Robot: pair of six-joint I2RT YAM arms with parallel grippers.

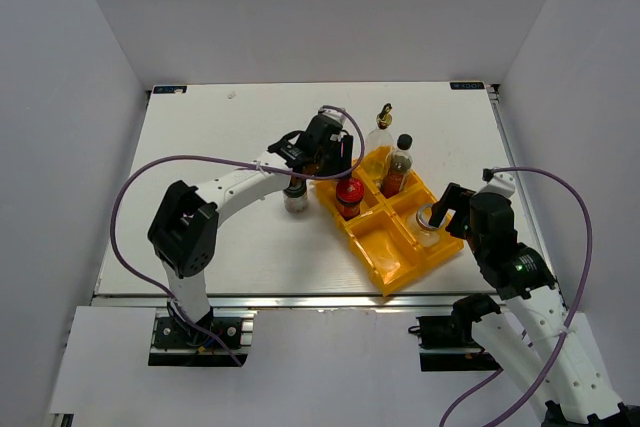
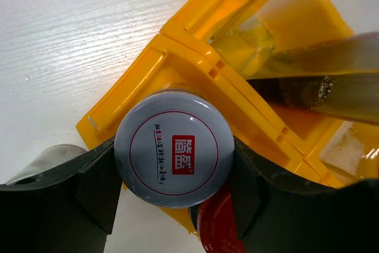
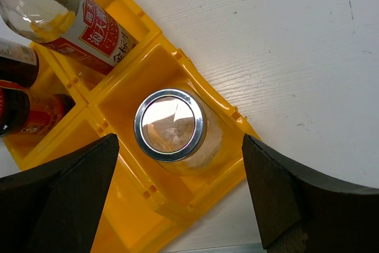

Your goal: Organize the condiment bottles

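Left wrist: left pincer [image 2: 174,173] is clamping the grey-lidded jar [image 2: 173,146], likely needing a free tray [image 2: 177,45] compartment; right pincer [image 3: 177,191] is gaping.

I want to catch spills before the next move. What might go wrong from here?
1. The left claw grips the grey-lidded jar right at the yellow tray wall, beside the red lid; lowering it could catch either.
2. The open right claw hovers above and short of the silver-lidded shaker in its compartment; closing off-center might tip it.
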